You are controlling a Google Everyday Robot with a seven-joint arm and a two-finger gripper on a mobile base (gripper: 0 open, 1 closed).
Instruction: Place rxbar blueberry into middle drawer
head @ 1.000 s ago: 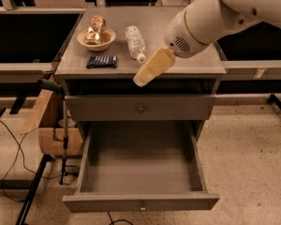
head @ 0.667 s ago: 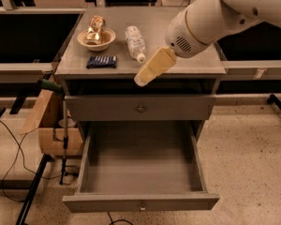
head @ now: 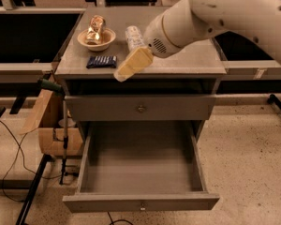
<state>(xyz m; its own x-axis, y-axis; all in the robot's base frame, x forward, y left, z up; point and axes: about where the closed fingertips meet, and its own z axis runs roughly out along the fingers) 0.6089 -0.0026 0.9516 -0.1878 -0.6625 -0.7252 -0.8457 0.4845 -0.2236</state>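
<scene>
**Grey cabinet top: bar not picked, drawer ready**

Speckled lab floor, grey laminate cabinet top (head: 187, 62). The rxbar blueberry (head: 101, 61) lies flat near the top's front left edge: a small navy rectangle in a slightly glossy wrapper with pale markings. The gripper (head: 131, 65), a tan wedge on a white rounded arm, hangs just right of the bar at the front edge, apart from it. Can't tell whether it's released or clenched; it carries nothing that I can see.

The middle drawer (head: 140, 158) is pulled fully out below: deep grey box, flat matte floor, narrow front panel with a small knob. The upper drawer (head: 140, 108), with the taller panel, is closed.

My read is that the step is the approach to grasp. Shift left and come down square over the bar, closing across its short side. It's thin and slick, so go low to the surface. Stay clear of the bowl (head: 84, 39) with the gold snack bag (head: 96, 26) and the clear bottle (head: 133, 35) behind.
</scene>
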